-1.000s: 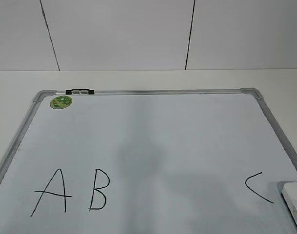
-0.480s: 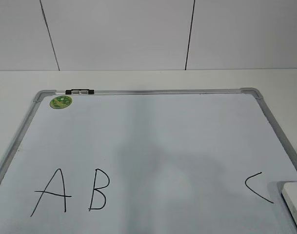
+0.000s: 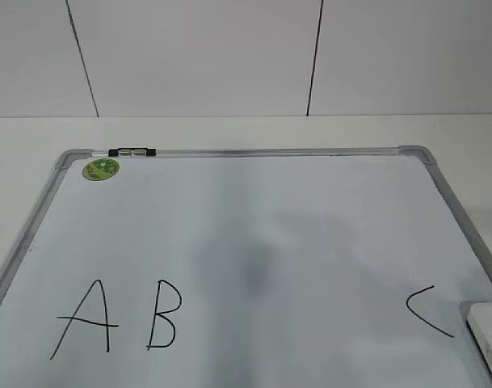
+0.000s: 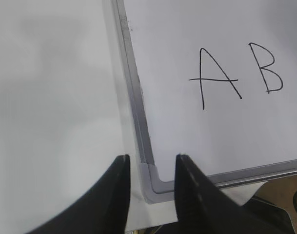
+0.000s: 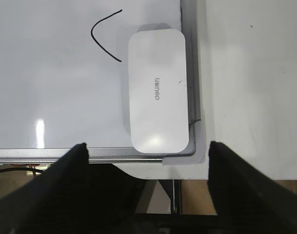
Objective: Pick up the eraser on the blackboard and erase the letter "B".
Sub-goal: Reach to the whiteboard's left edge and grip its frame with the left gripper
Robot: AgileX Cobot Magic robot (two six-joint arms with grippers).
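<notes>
The right pincer (image 5: 147, 161) is spread wide with nothing held, its two dark fingers seen at the lower left and lower right of the right wrist view, and the eraser (image 5: 159, 105) is framed between them but higher in the frame, untouched. The left pincer (image 4: 150, 187) is open only narrowly and is also empty; it hangs at the bottom of the left wrist view over the near corner of the blackboard (image 4: 138, 105).

In the exterior view neither arm is seen. Little has changed over the last second: the board, the letters and the eraser (image 3: 489, 335) at the lower right edge of the frame have not moved. Only the faint shading on the board has shifted, a soft grey patch now spreading further toward the right of centre. This is judged to be a shadow of an arm in motion above, probably the right one, so the approach to the eraser seems only begun.

The eraser lies flat in the board's corner, against the frame, just right of the "C" (image 5: 105, 35). The "B" (image 3: 165, 315) stands intact at the lower left, beside the "A" (image 3: 84, 319), well apart from the eraser across the surface.
</notes>
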